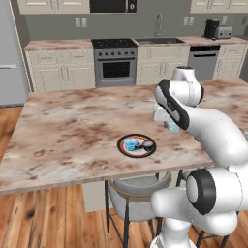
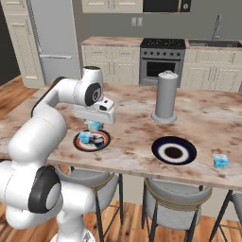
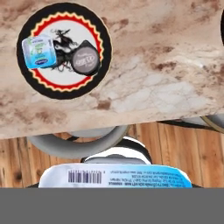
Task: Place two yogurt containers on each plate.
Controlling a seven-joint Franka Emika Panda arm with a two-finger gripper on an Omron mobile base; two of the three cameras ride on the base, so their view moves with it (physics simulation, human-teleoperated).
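Pincer (image 2: 94,125) closed on a pale blue yogurt cup (image 3: 116,176), carried above the surface (image 1: 72,131) near its front edge. Just beside: red-rimmed plate (image 2: 78,144), already loaded with one blue cup (image 2: 84,137) and the dark cup (image 3: 85,59). Held cup is judged bound for the blue-rimmed plate (image 2: 163,142), still bare. Transfer rightward is called for. Far right, a last blue cup (image 2: 220,160) is seen, probably standing upright.
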